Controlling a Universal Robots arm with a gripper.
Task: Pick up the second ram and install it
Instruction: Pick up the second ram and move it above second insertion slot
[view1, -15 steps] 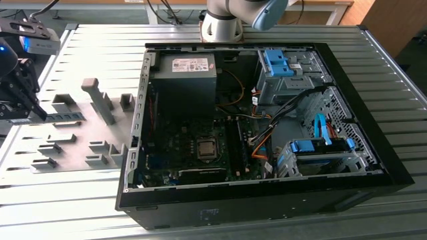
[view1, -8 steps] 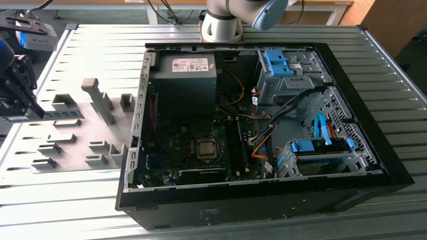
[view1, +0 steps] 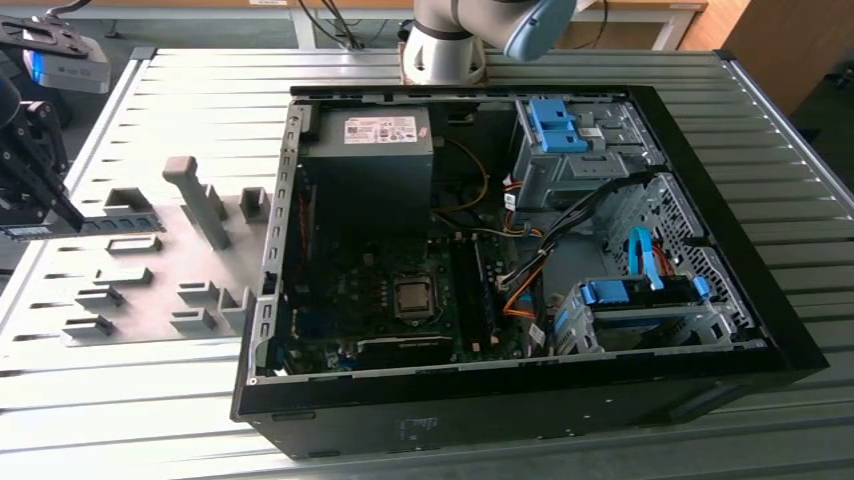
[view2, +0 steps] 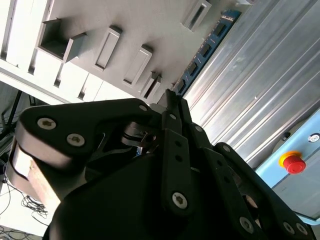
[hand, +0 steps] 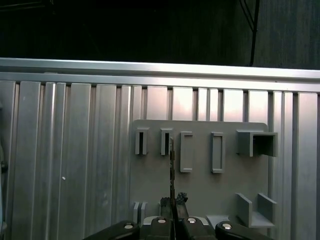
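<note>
The second ram (view1: 114, 224) is a thin blue-green stick with dark chips, held level over the grey fixture plate (view1: 147, 290) at the exterior view's left. My gripper (view1: 62, 222) is shut on it near its middle. In the second wrist view the stick (view2: 207, 47) runs out from between the black fingertips (view2: 169, 102) toward the ribbed table. It is edge-on in the first wrist view, the ram (hand: 171, 165) rising from my gripper (hand: 173, 202) over the plate's slotted blocks. The stick does not touch the plate.
An open black computer case (view1: 747, 330) lies on the ribbed metal table (view1: 200, 90), with motherboard slots (view1: 465, 290), a power supply (view1: 367, 150) and blue drive-bay latches (view1: 554, 125) inside. Grey fixture blocks (view1: 200, 200) stand on the plate. A red stop button (view2: 293, 163) is beyond the table edge.
</note>
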